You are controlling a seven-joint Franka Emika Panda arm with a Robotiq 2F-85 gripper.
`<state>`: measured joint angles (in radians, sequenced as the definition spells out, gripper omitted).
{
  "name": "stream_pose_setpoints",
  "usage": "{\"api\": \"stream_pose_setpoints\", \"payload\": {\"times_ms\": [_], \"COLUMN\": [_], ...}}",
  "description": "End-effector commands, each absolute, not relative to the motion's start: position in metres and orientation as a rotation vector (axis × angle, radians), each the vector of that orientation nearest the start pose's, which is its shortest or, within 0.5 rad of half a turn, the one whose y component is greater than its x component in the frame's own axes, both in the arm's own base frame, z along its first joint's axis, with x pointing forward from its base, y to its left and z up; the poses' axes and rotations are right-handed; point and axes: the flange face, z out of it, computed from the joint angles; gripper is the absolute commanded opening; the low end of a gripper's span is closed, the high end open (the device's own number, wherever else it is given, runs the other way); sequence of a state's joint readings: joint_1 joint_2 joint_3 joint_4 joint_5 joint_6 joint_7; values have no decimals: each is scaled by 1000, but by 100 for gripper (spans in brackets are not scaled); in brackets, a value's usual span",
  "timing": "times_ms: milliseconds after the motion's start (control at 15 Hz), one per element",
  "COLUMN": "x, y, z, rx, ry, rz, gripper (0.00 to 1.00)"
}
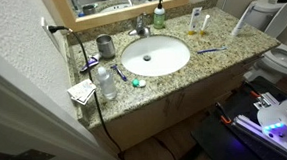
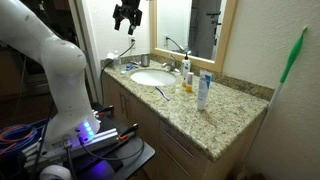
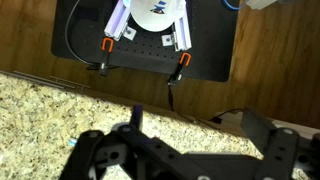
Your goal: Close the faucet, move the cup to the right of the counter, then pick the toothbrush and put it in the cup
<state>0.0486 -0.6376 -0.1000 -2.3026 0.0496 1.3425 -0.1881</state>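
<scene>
The dark grey cup [image 1: 105, 45] stands at the back of the counter [image 1: 219, 65], beside the white sink basin [image 1: 154, 56]. The chrome faucet [image 1: 140, 29] is behind the basin and also shows in an exterior view [image 2: 172, 66]. The blue toothbrush [image 1: 212, 52] lies flat on the granite at the basin's other side, and shows near the counter's front edge in an exterior view [image 2: 160, 92]. My gripper [image 2: 127, 17] hangs open and empty high above the sink end of the counter [image 2: 225, 118]. In the wrist view its dark fingers [image 3: 200, 135] are spread over the granite edge [image 3: 40, 110].
A green soap bottle [image 1: 160, 17], an amber bottle [image 1: 195, 25] and a white tube [image 2: 203, 90] stand on the counter. A clear water bottle [image 1: 106, 82] and a purplish brush [image 1: 90, 63] are near the cup. A toilet [image 1: 282, 56] stands beside the vanity. The robot base [image 3: 150, 40] is below.
</scene>
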Motion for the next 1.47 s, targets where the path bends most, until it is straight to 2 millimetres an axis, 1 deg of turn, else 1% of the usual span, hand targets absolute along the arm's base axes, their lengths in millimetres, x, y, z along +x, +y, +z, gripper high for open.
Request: {"api": "stream_pose_setpoints", "payload": {"times_ms": [0,467,533,600,667,733,800,867,933,1000,1067,1133,1200,1267,1333,1400], "x": [318,318,328,350,369,386,402,421,441,460,478,488,454,468,479,486], "y": [-17,-17,-9,4,19,38,52,69,82,95,106,113,104,112,115,115], "z": [552,552,550,545,546,550,555,556,557,558,560,566,559,561,561,561], "rx": [-2952,-2952,-2980,-3023,-3056,-3067,-3091,-3107,-3132,-3129,-3091,-3033,-3100,-3075,-3063,-3057], "ry": [-250,-250,-220,-127,-26,-14,11,25,81,106,93,-8,51,32,24,20], "rz": [466,466,515,524,442,358,254,190,124,113,140,164,116,123,129,134], "gripper": [100,100,100,100,100,100,100,100,100,100,100,100,100,100,100,100]}}
